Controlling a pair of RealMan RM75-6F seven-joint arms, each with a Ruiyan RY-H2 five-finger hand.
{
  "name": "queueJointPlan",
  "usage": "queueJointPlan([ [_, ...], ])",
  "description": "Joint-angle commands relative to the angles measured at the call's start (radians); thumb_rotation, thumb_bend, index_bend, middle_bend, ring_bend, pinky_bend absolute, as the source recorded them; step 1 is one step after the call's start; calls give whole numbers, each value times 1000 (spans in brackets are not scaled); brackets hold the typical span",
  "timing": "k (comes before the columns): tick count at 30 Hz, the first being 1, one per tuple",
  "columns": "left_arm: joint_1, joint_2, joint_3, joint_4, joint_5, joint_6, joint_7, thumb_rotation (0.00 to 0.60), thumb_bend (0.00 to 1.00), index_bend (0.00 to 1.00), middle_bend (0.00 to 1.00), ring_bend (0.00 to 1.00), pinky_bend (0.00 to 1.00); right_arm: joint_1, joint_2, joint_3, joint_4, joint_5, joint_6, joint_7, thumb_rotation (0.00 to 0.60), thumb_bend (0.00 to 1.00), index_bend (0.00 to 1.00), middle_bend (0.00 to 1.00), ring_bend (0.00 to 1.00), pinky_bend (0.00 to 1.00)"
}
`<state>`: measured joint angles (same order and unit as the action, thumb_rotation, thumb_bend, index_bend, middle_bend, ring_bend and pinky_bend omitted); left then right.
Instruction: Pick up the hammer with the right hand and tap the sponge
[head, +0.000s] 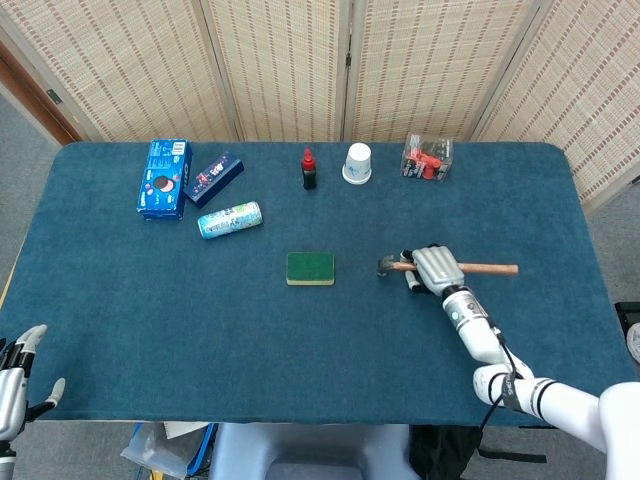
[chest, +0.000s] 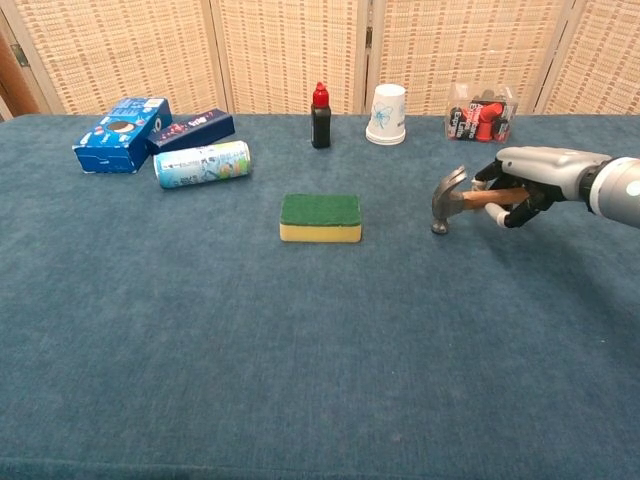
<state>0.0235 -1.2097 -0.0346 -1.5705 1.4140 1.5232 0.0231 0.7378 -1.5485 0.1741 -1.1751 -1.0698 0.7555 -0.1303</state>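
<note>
A green and yellow sponge (head: 310, 268) (chest: 320, 217) lies flat at the middle of the blue table. To its right, my right hand (head: 434, 268) (chest: 535, 180) grips the wooden handle of the hammer (head: 452, 267) close to the metal head (chest: 447, 197). The hammer is lifted off the cloth, head pointing toward the sponge, handle (head: 490, 268) sticking out to the right. A clear gap separates head and sponge. My left hand (head: 14, 380) hangs off the table's front left corner, fingers spread and holding nothing.
Along the back stand a red-capped black bottle (head: 309, 169), a white paper cup (head: 357, 163) and a clear box with red parts (head: 427, 158). Two blue boxes (head: 165, 178) and a lying can (head: 230, 219) sit at the back left.
</note>
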Motion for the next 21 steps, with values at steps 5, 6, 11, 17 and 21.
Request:
queueJointPlan([
  [5, 2, 2, 3, -6, 5, 2, 4, 600, 317, 82, 126, 135, 1, -37, 52, -9, -62, -46, 23, 72, 600, 785, 618, 649, 479, 361],
  [6, 2, 2, 3, -7, 6, 2, 5, 600, 317, 82, 126, 134, 1, -40, 56, -9, -67, -51, 24, 85, 600, 791, 619, 652, 484, 377],
  [11, 5, 6, 4, -12, 9, 7, 6, 600, 318, 82, 126, 135, 1, -56, 68, -9, -77, -91, 35, 158, 600, 811, 635, 688, 548, 543],
  [17, 8, 11, 5, -17, 11, 8, 10, 600, 317, 82, 126, 135, 1, -64, 75, -9, -85, -130, 35, 235, 600, 814, 643, 725, 614, 633],
  [21, 7, 14, 6, -22, 14, 8, 14, 600, 318, 82, 126, 135, 1, -66, 78, -4, -97, -147, 36, 279, 600, 816, 653, 749, 653, 689],
])
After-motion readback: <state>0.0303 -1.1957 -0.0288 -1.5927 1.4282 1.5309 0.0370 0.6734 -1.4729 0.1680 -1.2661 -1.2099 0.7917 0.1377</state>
